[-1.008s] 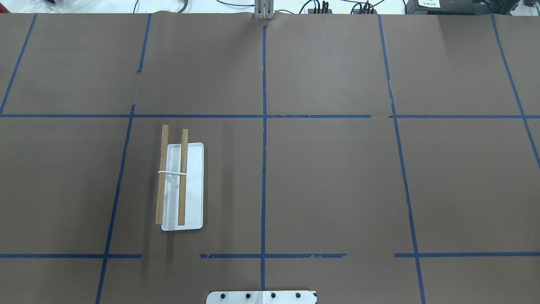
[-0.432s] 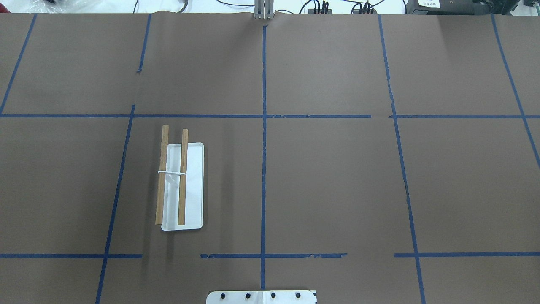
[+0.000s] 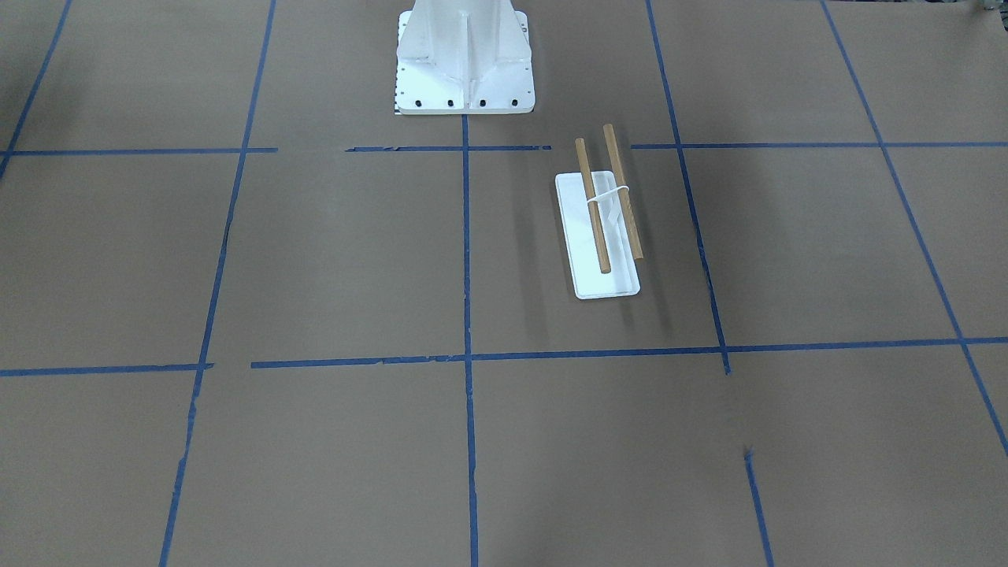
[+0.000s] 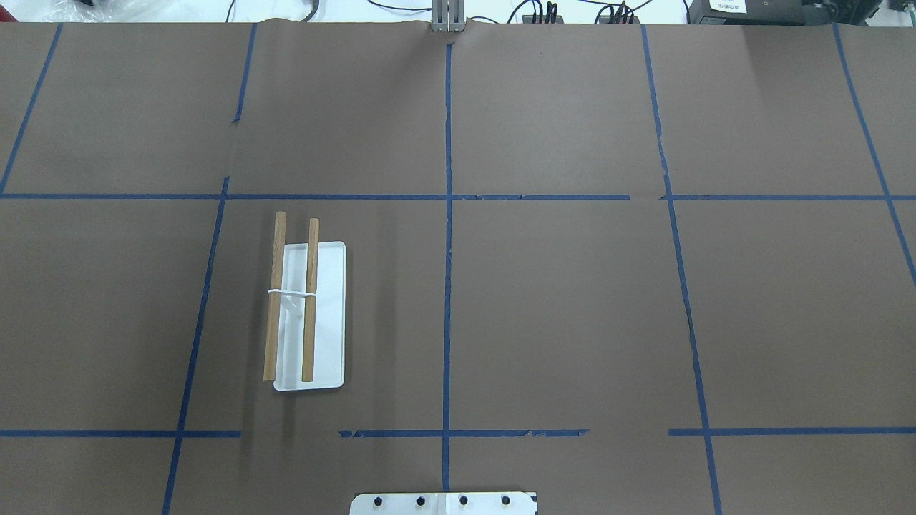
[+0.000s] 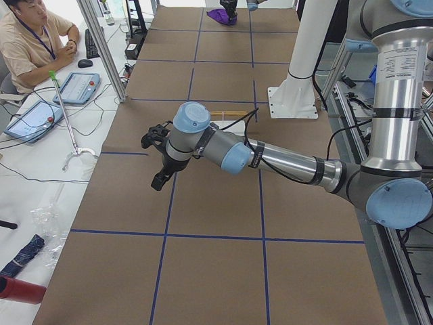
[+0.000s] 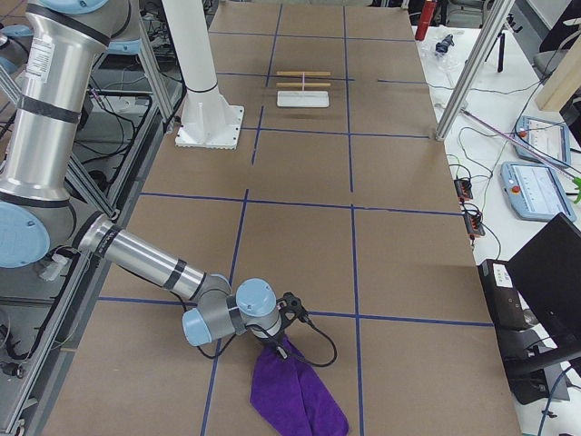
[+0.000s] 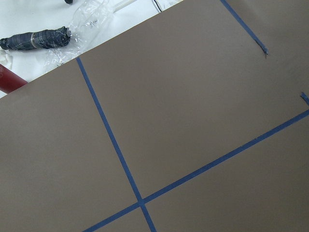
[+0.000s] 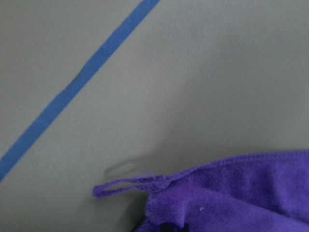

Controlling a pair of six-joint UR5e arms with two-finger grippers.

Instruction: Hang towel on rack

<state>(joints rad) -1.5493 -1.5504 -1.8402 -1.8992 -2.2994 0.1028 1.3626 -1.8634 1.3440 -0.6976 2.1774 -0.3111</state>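
The rack (image 4: pixel 308 315) has two wooden rods held over a white base by a white crossbar; it stands on the table's left half, and also shows in the front view (image 3: pixel 600 224) and far off in the right view (image 6: pixel 302 86). The deep purple towel (image 6: pixel 295 395) lies crumpled on the table at its right end. It fills the lower right of the right wrist view (image 8: pixel 236 193), with a small loop sticking out. My right gripper (image 6: pixel 277 350) is down at the towel's edge, closed on the cloth. My left gripper (image 5: pixel 160 177) hovers over bare table; I cannot tell its state.
The robot's white base (image 3: pixel 465 55) stands at the table's middle edge. An operator (image 5: pixel 27 34) sits by tablets beyond the far side. A folded umbrella (image 7: pixel 34 37) and a red bottle (image 7: pixel 7 79) lie off the table's left end. Aluminium posts (image 6: pixel 472 68) stand along the edge.
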